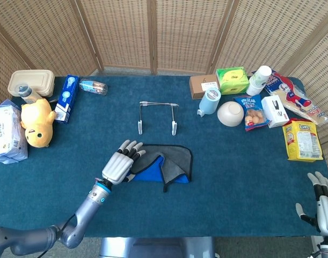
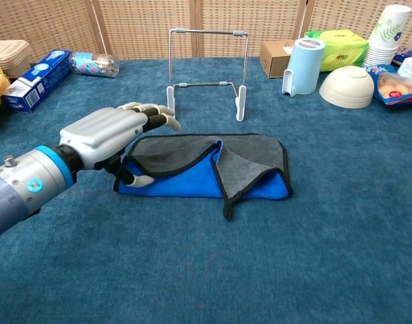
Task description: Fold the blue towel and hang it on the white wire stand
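Blue-carpeted table (image 1: 249, 177) bears towel (image 1: 166, 165), stand (image 1: 157, 115), seemingly snacks (image 1: 301, 140).

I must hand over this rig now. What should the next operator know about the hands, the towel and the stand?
Left hand: at the left end of the blue towel, fingers spread above it, thumb by its edge; a grip is not visible.
Right hand: open, at the table's near right corner, holding nothing.
The towel lies flat and partly folded in front of the white wire stand, apart from it.
Done: a first rough fold.
Left: finish folding, lift the towel, hang it over the stand's top bar.
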{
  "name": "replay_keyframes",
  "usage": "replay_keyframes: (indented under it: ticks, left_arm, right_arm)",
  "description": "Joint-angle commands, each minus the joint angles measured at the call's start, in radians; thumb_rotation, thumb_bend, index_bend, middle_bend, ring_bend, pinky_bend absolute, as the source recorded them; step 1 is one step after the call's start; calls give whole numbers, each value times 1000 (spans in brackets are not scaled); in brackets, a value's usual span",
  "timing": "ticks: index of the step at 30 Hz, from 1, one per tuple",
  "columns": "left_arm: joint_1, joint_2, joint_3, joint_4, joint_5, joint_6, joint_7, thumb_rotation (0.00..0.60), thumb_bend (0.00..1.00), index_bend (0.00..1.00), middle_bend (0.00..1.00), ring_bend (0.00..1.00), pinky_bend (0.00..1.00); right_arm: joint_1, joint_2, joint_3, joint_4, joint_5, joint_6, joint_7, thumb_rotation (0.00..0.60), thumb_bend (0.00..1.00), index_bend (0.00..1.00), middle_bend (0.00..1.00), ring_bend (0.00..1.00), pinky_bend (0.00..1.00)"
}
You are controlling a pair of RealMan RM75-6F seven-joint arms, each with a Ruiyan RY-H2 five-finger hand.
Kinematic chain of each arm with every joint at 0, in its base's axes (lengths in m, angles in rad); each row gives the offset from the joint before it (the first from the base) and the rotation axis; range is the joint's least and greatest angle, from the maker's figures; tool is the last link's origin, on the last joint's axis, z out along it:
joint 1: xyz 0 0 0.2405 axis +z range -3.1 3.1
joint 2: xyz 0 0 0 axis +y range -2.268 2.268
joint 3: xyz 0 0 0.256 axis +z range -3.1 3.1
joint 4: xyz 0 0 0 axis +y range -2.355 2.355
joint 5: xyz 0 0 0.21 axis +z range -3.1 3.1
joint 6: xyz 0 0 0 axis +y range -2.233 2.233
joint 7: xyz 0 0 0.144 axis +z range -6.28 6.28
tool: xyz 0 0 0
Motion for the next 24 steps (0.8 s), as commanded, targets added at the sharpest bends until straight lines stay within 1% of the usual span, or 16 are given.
replay_keyframes:
  ticks: [1, 5, 9, 15, 24]
  left_arm:
    - [-9, -27, -17, 37, 9, 8, -7, 600, 355, 176, 90, 0, 0]
    - [-25, -53, -41, 74, -1, -9, -21, 600, 356, 175, 92, 0, 0]
    - [-31, -74, -62, 103, -1, 3, -27, 600, 355, 173, 94, 0, 0]
    - [-54, -118, -103, 187, -23, -8, -42, 600, 358, 163, 92, 0, 0]
    - [-61, -158, -142, 271, -50, 7, -50, 600, 377, 146, 87, 0, 0]
  right_arm:
    - [-1, 2, 0, -2, 1, 2, -1, 600, 326, 56, 40, 0, 0]
    - [-6, 4, -1, -5, 1, 8, -1, 600, 325, 56, 40, 0, 0]
    - [-10, 6, -3, -6, 4, 12, -1, 600, 326, 57, 39, 0, 0]
    - [-13, 11, -2, -13, -1, 20, 1, 600, 325, 57, 40, 0, 0]
    - [-21, 14, -6, -20, -8, 30, 1, 600, 325, 56, 39, 0, 0]
